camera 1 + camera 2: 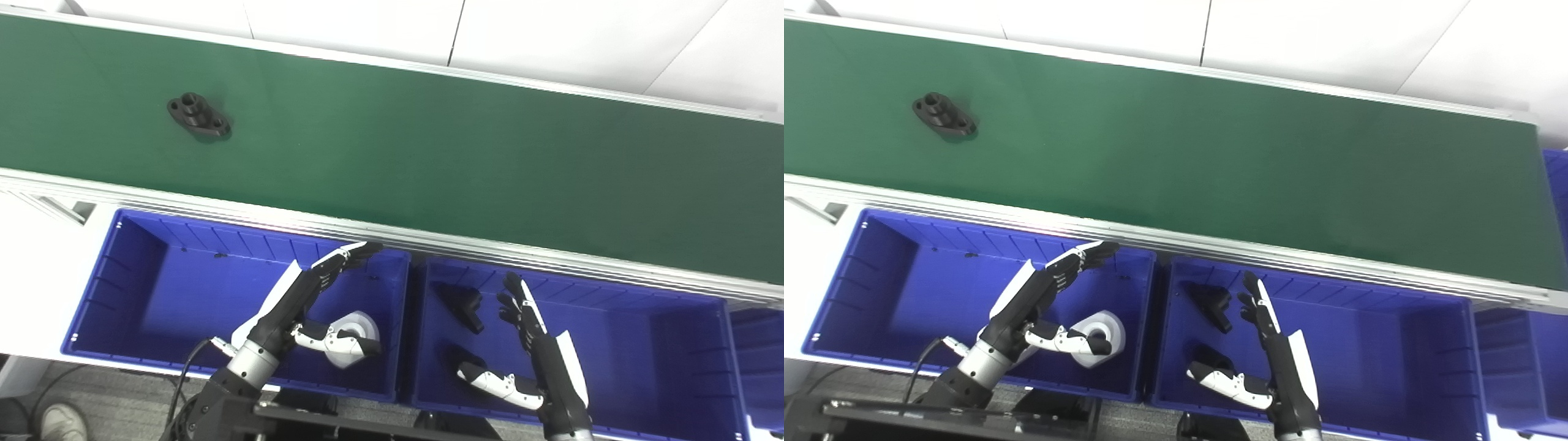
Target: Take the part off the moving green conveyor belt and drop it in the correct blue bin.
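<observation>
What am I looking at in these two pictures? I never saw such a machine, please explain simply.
Both pictures come from two cameras on a humanoid robot's head, side by side, looking down. The green strip is a conveyor belt; one black part lies on it, far left. Below stand blue bins. The left bin holds two white parts; the right bin holds two black parts. The left hand and right hand hover open above the bins, holding nothing.
</observation>
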Controlling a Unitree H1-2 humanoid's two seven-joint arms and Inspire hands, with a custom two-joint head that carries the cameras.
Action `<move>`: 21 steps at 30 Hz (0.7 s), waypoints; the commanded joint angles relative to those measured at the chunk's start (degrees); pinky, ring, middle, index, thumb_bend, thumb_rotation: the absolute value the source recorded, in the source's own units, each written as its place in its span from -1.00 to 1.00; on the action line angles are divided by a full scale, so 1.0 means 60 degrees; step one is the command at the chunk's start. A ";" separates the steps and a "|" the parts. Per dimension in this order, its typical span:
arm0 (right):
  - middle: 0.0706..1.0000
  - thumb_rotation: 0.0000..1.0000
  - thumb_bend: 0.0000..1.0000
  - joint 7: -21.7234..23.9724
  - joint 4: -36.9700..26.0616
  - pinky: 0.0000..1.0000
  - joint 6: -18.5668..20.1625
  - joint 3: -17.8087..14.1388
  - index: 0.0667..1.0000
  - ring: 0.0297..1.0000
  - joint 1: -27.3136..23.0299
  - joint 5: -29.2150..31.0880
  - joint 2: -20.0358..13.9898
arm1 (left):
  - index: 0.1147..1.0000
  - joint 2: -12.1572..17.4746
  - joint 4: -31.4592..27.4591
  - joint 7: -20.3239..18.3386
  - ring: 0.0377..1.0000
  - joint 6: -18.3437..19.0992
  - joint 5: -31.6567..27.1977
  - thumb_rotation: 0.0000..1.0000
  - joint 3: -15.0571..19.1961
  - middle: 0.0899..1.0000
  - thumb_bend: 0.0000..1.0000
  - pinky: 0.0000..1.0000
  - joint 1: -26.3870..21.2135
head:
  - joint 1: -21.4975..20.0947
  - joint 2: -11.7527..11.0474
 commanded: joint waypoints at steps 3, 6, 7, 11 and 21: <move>0.91 -0.14 0.81 -0.0257 0.0241 0.74 -0.0816 -0.0086 0.94 0.84 -0.0076 -0.0075 -0.0020 | 0.60 0.0071 0.0135 0.0437 0.75 -0.0392 0.0175 -0.49 -0.0200 0.72 0.78 0.73 -0.0074 | 0.0046 -0.0229; 0.90 -0.11 0.83 -0.0306 0.0414 0.72 -0.0872 -0.0085 0.93 0.84 -0.0137 -0.0079 -0.0037 | 0.59 0.0145 0.0303 0.0679 0.74 -0.0388 0.0159 -0.51 -0.0393 0.71 0.78 0.70 -0.0145 | 0.0081 -0.0502; 0.91 -0.11 0.83 -0.0313 0.0480 0.73 -0.0926 -0.0081 0.93 0.84 -0.0158 -0.0064 -0.0054 | 0.59 0.0187 0.0359 0.0761 0.73 -0.0389 0.0142 -0.52 -0.0475 0.71 0.78 0.69 -0.0176 | 0.0081 -0.0549; 0.91 -0.18 0.82 -0.0290 0.0669 0.75 -0.1071 -0.0070 0.94 0.85 -0.0232 -0.0014 -0.0095 | 0.58 0.0345 0.0514 0.1019 0.72 -0.0392 0.0123 -0.54 -0.0717 0.70 0.80 0.66 -0.0279 | 0.0083 -0.0739; 0.90 -0.21 0.85 -0.0355 0.0828 0.73 -0.1126 -0.0094 0.92 0.85 -0.0283 -0.0045 -0.0077 | 0.56 0.0599 0.0685 0.1629 0.69 -0.0392 0.0198 -0.55 -0.1152 0.68 0.83 0.61 -0.0432 | 0.0177 -0.1021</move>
